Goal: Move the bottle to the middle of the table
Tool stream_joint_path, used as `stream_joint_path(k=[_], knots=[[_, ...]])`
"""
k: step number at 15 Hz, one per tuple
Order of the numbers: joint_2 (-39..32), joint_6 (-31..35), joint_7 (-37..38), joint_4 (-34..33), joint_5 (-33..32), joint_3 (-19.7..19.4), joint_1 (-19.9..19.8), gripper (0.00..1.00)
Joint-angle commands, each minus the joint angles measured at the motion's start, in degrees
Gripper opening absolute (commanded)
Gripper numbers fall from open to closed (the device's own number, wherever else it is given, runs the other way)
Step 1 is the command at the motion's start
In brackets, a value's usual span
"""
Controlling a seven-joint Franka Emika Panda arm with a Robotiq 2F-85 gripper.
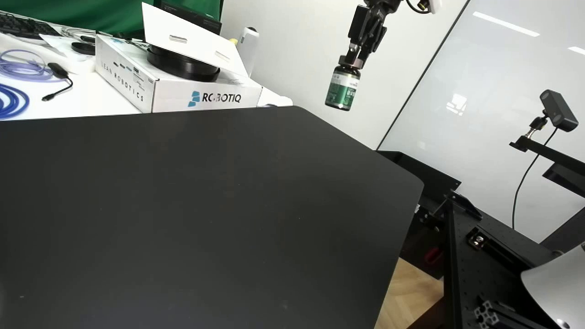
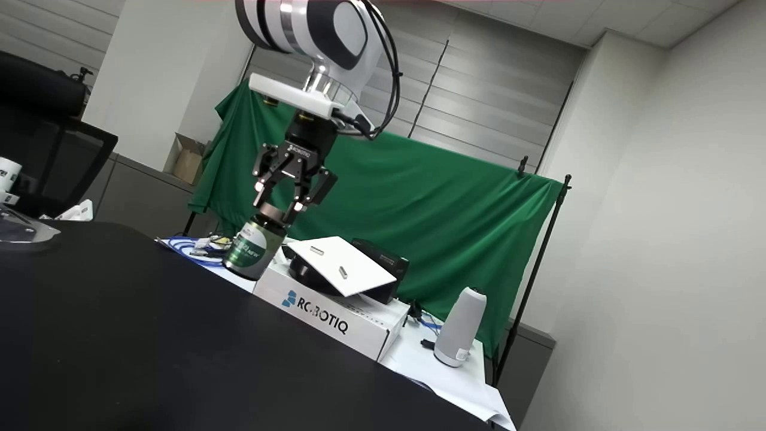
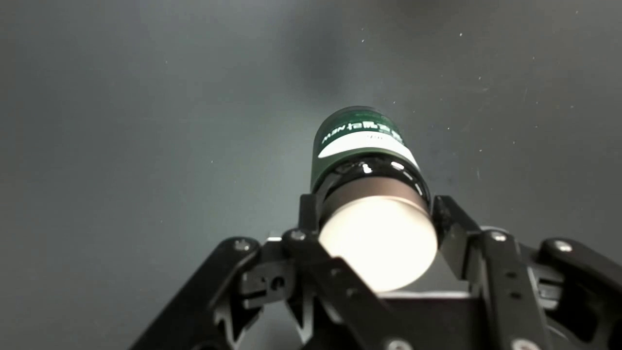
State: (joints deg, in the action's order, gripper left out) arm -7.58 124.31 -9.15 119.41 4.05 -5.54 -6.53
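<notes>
The largest item under review is the table [image 1: 205, 205], whose middle is the place of delivery; I rate the bottle [image 1: 342, 89] as not yet there. The robot arm [image 2: 338, 36] holds the load aloft, and I judge the step in hand to be transfer above the table, with lowering to follow. To do it well, I recommend a slow, level traverse towards the middle, then a straight descent; a load hung by its top could swing or twist under abrupt commands from my end. The gripper [image 2: 277, 209] points downward, its body well apart from the table. The bottle hangs beneath it in the air, base [image 1: 337, 104] downward; no contact with the table shows in an exterior view, and the wrist view has the dark table behind it. I cannot fix its height from these views. Both exterior views are canted, so I do not certify the bottle as upright; I advise confirming this before touchdown and releasing only once the whole base bears evenly. The fingers [image 3: 449, 228] are drawn in to the width of the cap [image 3: 379, 238], one on either side, and grip the bottle there; whether they also bear on the neck, I cannot tell. The purchase is short and high: adequate, I judge, for a gentle carry, liable to slip under a hard landing.
</notes>
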Motion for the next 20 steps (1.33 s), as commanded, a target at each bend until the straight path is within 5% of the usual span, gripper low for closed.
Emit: stream_joint_path(k=[1, 9, 20], knots=[[3.48, 4.05, -2.36, 7.88, 1.18, 0.35, -0.12, 0.36], [1.38, 17.89, -2.28, 17.27, -3.94, 0.18, 0.19, 0.36], [-9.34, 32.25, 2.83, 18.51, -9.66, -1.12, 0.93, 0.36]])
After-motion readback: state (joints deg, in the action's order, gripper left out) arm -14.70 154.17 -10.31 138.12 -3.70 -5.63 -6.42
